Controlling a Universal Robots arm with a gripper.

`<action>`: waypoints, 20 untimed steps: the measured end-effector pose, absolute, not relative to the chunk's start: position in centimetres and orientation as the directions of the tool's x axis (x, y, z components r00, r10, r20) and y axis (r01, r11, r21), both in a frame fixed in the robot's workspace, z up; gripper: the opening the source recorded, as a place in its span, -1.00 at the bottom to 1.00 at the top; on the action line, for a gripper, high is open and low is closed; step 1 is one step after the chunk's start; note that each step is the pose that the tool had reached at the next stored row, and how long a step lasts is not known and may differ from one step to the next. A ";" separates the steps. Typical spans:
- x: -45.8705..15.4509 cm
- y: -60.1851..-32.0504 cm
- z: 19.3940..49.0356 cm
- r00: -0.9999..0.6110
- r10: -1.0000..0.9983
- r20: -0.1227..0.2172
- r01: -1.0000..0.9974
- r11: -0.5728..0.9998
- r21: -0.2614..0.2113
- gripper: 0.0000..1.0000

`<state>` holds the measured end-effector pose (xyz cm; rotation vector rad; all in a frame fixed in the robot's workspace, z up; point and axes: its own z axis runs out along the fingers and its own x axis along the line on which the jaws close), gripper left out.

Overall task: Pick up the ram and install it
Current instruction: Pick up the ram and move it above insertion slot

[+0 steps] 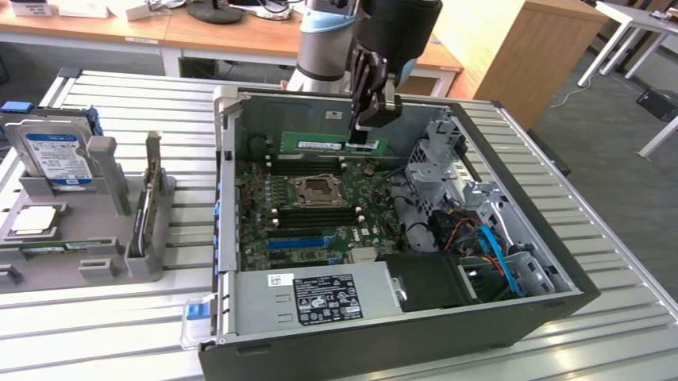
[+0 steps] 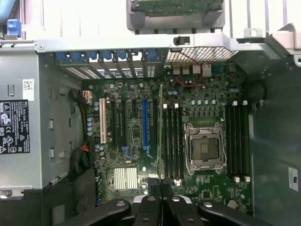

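The ram [image 1: 317, 144] is a long green stick held level in the air over the far part of the motherboard [image 1: 265, 230], inside the open computer case [image 1: 551, 270]. My gripper [image 1: 364, 140] is shut on its end at the exterior view's right. In the wrist view the ram [image 2: 161, 136] appears edge-on as a thin green line running out from my gripper [image 2: 162, 200], above the black memory slots [image 2: 173, 141] beside the CPU socket [image 2: 204, 148]. A second bank of black slots [image 2: 237, 141] lies on the socket's other side.
A blue expansion slot [image 2: 145, 127] and a white slot [image 2: 102, 120] lie beside the memory slots. The power supply [image 1: 317, 298] fills the case's near end; a metal drive cage [image 1: 440, 159] and cables [image 1: 482, 246] stand at the exterior view's right. A grey rack with a hard drive [image 1: 59, 155] sits left.
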<state>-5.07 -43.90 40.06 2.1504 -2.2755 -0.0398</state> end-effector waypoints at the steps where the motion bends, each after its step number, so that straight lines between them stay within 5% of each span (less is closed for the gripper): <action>1: -5.1 -43.7 40.0 -0.057 -0.998 -0.010 -0.998 0.056 0.026 -0.76; 20: -5.0 -42.8 40.0 -0.014 -1.000 -0.012 -1.000 0.014 0.026 -0.76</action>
